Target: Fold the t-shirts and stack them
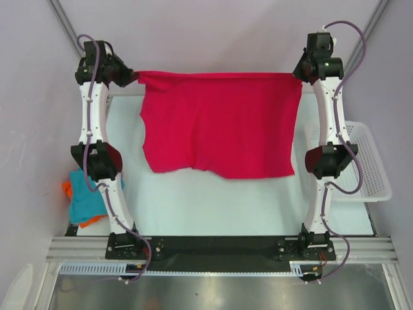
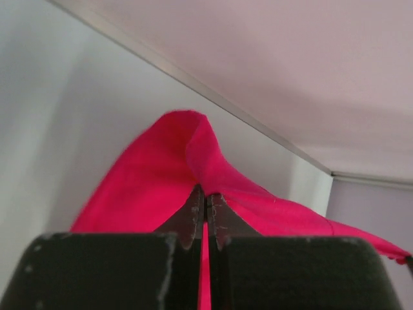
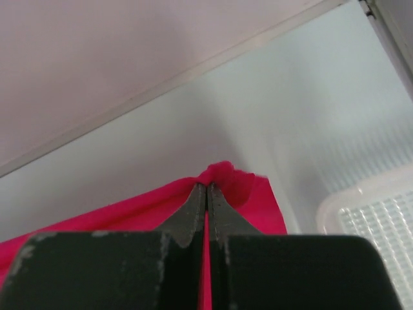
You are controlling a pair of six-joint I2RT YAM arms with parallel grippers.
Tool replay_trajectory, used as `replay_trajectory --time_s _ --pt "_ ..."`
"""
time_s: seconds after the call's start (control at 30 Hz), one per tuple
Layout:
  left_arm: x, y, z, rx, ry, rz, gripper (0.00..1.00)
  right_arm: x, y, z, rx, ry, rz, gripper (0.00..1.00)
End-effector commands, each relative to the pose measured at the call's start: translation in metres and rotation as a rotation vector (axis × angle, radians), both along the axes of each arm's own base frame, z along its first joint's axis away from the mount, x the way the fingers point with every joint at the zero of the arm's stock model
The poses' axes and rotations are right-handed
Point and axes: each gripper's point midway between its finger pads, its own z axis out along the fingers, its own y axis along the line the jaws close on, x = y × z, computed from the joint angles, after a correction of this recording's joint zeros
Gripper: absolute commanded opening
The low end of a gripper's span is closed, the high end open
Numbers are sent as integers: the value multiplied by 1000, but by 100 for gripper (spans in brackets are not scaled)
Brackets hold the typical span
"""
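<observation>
The crimson-pink t-shirt (image 1: 219,123) hangs stretched between my two grippers at the far side of the table, its lower edge hanging toward the white table. My left gripper (image 1: 137,77) is shut on its far left corner; the cloth bunches at the fingertips in the left wrist view (image 2: 187,161). My right gripper (image 1: 298,76) is shut on its far right corner, seen in the right wrist view (image 3: 226,177). The teal-blue t-shirt (image 1: 84,197) lies folded on the orange t-shirt (image 1: 66,188) at the table's near left corner.
A white mesh basket (image 1: 364,161) stands at the table's right edge, beside the right arm; its corner shows in the right wrist view (image 3: 371,213). The white table top (image 1: 213,206) lies below the hanging shirt. Walls close in at the back and sides.
</observation>
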Motion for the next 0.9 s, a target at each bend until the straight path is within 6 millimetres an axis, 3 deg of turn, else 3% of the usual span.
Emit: replay_trajectory --time_s 0.0,0.1,0.17,0.2,0.23,0.3,0.33,0.4,0.5,0.53,0.6,0.63,0.7,0.73,0.77,0.8,0.83,0.87 --pt "4 32 104 -116 -306 73 0 1 -26 77 -2 -225 -32 0" --pt "-12 33 159 -98 -460 39 0 -12 -31 100 -31 -280 -52 0" --pt "-33 43 191 -68 -541 48 0 -27 -37 129 -56 -335 -73 0" --pt "-56 44 222 -47 -615 56 0 -41 -40 149 -73 -378 -80 0" --pt "-69 50 236 -38 -649 68 0 -51 -42 165 -83 -412 -86 0" --pt "-103 45 271 -40 -732 46 0 -71 -41 191 -104 -474 -87 0" --pt "-111 50 275 -35 -738 49 0 -77 -37 195 -105 -481 -79 0" --pt "-123 47 271 -30 -716 32 0 -83 -33 182 -105 -428 -62 0" --pt "-128 41 234 -25 -614 -5 0 -89 -18 142 -90 -293 4 0" --pt "-125 41 208 -31 -551 -3 0 -91 -14 106 -85 -192 18 0" --pt "-123 42 179 -13 -485 -12 0 -95 2 66 -77 -99 52 0" --pt "-117 41 145 -24 -407 -19 0 -100 8 18 -76 13 71 0" --pt "-123 39 121 11 -359 -30 0 -111 27 -2 -19 18 122 0" --pt "-121 37 85 -9 -280 -36 0 -116 32 -16 -3 42 135 0" --pt "-127 34 75 -10 -260 -47 0 -126 41 -48 20 102 161 0" --pt "-130 31 61 -20 -234 -61 0 -132 45 -62 28 132 169 0" --pt "-134 25 26 -46 -159 -73 0 -138 48 -77 33 170 178 0" --pt "-138 23 14 -43 -146 -80 0 -150 51 -101 29 236 190 0"
